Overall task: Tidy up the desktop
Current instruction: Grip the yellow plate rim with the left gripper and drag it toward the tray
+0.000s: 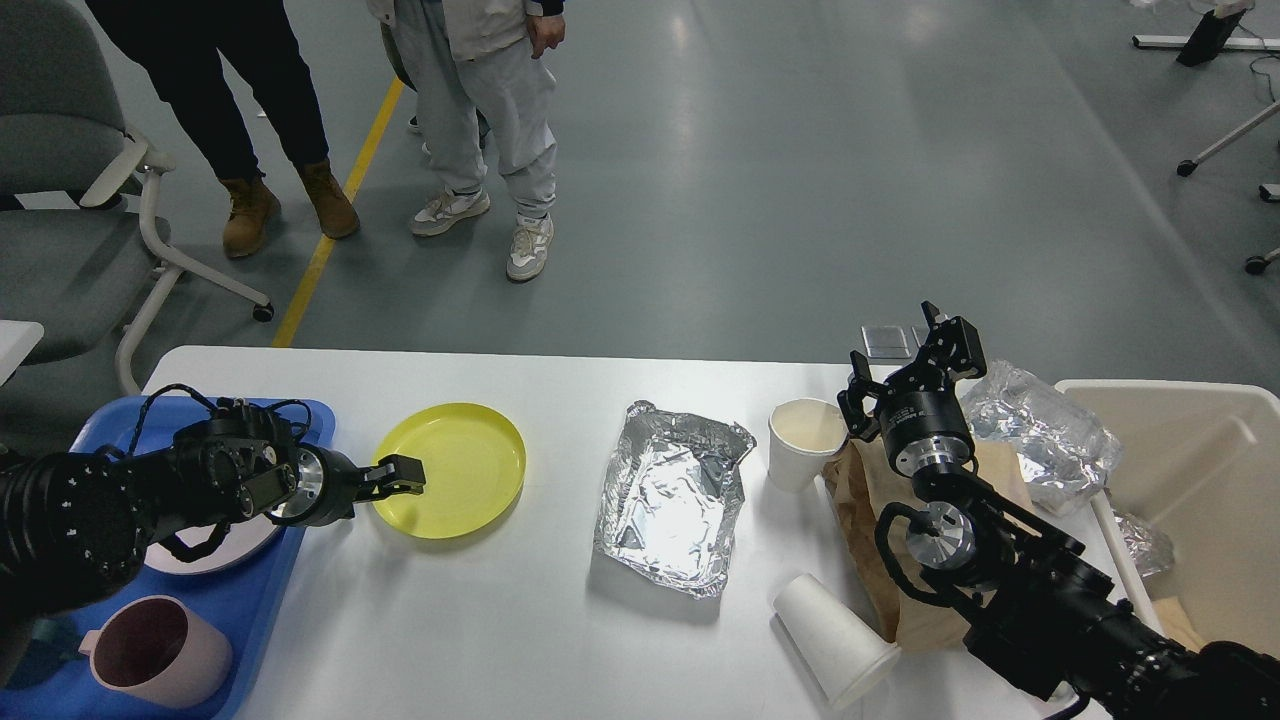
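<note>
The white desktop (480, 620) holds a yellow plate (455, 470), a crumpled foil tray (670, 500), an upright paper cup (805, 440), a paper cup lying on its side (835, 640) and a brown paper bag (870, 520). My left gripper (405, 476) is at the plate's left rim, its fingers slightly apart over the rim. My right gripper (900, 345) is raised above the paper bag, just right of the upright cup, open and empty.
A blue tray (250, 600) at the left front holds a pink mug (160, 650) and a pale dish (205, 550) partly under my left arm. A beige bin (1210, 470) stands at the right, with crumpled clear wrap (1040, 430) beside it. People and a chair stand beyond the far edge.
</note>
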Motion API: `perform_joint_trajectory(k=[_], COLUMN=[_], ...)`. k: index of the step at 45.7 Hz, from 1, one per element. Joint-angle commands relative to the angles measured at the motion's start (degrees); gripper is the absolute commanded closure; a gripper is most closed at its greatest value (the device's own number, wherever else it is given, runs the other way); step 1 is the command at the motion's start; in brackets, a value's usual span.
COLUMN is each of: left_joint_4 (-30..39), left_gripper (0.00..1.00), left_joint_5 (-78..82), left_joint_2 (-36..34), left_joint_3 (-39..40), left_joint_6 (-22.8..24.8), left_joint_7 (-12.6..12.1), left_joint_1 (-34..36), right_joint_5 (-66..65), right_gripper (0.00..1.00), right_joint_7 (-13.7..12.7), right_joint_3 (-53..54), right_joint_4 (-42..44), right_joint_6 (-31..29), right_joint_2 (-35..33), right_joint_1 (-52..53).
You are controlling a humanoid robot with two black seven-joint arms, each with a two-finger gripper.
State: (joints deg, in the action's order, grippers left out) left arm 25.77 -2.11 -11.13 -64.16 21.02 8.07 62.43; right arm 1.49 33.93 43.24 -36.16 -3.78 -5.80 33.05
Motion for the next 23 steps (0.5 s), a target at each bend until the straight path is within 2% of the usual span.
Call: perform_joint_trajectory(k=[1, 3, 7, 12, 15, 23], left_joint_4=[0.0, 0.1, 0.1, 0.1, 0.0, 0.0], left_gripper=[0.30, 0.37, 0.47, 0.74, 0.85, 0.93], left_joint_5=[0.1, 0.2, 0.1, 0.6, 0.8, 0.8], left_joint_2=[0.1, 0.0, -0.3, -0.5, -0.6, -0.6], left_joint_3=[1.5, 1.7, 1.8, 1.7, 1.6, 1.6], left_joint_6=[0.9, 1.5, 4.6, 10.4, 13.5, 15.2], left_joint_7=[-5.7, -6.7, -7.0, -7.2, -7.3, -7.5], left_joint_1=[-0.1, -0.1, 0.0, 0.3, 0.5, 0.8], right_joint_5=[0.0, 0.0, 0.0, 0.0, 0.0, 0.0], right_gripper=[0.00, 0.00, 0.00, 0.00, 0.00, 0.00], right_joint_7=[0.0, 0.0, 0.0, 0.0, 0.0, 0.0], right_joint_3=[0.0, 0.0, 0.0, 0.0, 0.0, 0.0], right_joint_4=[0.0, 0.0, 0.0, 0.0, 0.0, 0.0], right_joint_6=[0.0, 0.0, 0.0, 0.0, 0.0, 0.0], right_joint_2=[0.0, 0.0, 0.0, 0.0, 0.0, 0.0], right_joint_1=[0.0, 0.0, 0.0, 0.0, 0.0, 0.0])
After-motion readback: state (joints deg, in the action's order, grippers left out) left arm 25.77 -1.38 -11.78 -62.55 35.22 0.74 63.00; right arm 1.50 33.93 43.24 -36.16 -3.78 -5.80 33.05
